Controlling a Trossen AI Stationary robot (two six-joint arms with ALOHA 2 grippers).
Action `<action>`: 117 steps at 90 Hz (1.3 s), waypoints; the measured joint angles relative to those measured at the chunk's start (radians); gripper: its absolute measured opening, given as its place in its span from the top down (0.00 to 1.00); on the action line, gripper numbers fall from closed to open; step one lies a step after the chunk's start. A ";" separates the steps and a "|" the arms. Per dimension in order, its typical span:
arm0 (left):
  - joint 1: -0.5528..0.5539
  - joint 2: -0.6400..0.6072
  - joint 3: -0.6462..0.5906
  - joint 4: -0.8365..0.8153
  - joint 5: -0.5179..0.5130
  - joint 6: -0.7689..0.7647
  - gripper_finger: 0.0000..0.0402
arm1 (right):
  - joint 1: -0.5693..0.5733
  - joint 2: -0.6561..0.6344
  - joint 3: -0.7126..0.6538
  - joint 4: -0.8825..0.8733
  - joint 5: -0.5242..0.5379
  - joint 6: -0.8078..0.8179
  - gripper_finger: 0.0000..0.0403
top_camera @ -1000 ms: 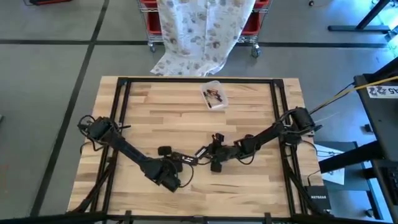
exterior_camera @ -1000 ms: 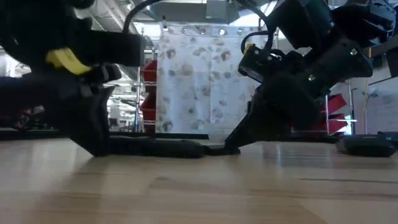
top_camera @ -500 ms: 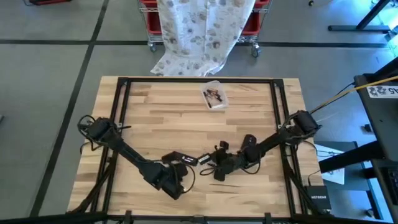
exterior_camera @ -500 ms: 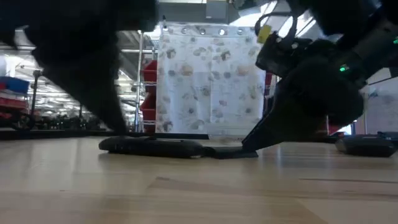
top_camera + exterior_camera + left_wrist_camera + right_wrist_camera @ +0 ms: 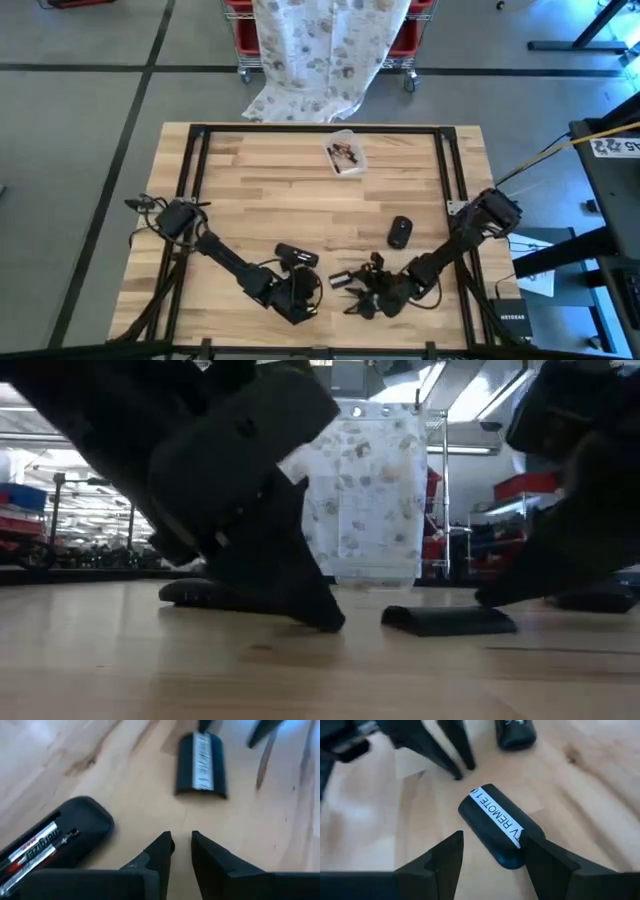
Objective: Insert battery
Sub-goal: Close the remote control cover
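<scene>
A black remote (image 5: 297, 256) lies back-up on the table, its open compartment showing batteries (image 5: 35, 851). Its loose black cover (image 5: 496, 824), with a white label, lies flat on the table nearer the front edge (image 5: 340, 279). My right gripper (image 5: 492, 862) is open, one finger on either side of the cover's near end; I cannot tell if either finger touches it. My left gripper (image 5: 180, 842) stands beside the remote, pointing at the cover (image 5: 201, 764). Only a narrow gap separates its fingers, and nothing is between them. In the low view its fingers (image 5: 320, 615) reach down to the table.
A small dark oval object (image 5: 400, 232) lies right of the remote. A clear tub (image 5: 343, 152) with small parts stands near the far edge. A black frame (image 5: 320, 130) runs around the tabletop. Bare wood lies on the left half.
Both grippers have moved toward the table's near edge. The cover, which lay right against the remote's end, now lies apart from it, closer to the front edge. The dark oval object has come into view from under the right arm.
</scene>
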 joint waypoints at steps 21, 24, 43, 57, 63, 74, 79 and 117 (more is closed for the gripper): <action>0.025 0.057 0.000 0.152 0.003 0.052 0.86 | 0.004 0.047 0.076 -0.070 0.034 0.066 0.54; 0.026 0.057 0.000 0.155 0.003 0.054 0.86 | 0.004 0.057 0.090 -0.077 0.047 0.066 0.54; 0.022 0.055 -0.001 0.158 0.006 0.053 0.85 | 0.002 0.098 0.166 -0.185 0.118 0.124 0.54; 0.013 0.043 0.000 0.147 0.003 0.076 0.83 | 0.004 0.106 0.177 -0.203 0.139 0.170 0.54; 0.013 0.035 0.000 0.142 0.006 0.083 0.81 | 0.004 0.106 0.177 -0.205 0.145 0.177 0.54; 0.013 0.022 -0.001 0.136 0.005 0.103 0.79 | 0.004 0.106 0.177 -0.205 0.165 0.178 0.54; 0.013 0.011 -0.001 0.122 0.007 0.119 0.79 | 0.004 0.106 0.178 -0.203 0.171 0.178 0.54; -0.049 -0.118 -0.005 -0.201 -0.026 0.025 0.79 | -0.002 0.080 0.329 -0.373 0.072 -0.014 0.54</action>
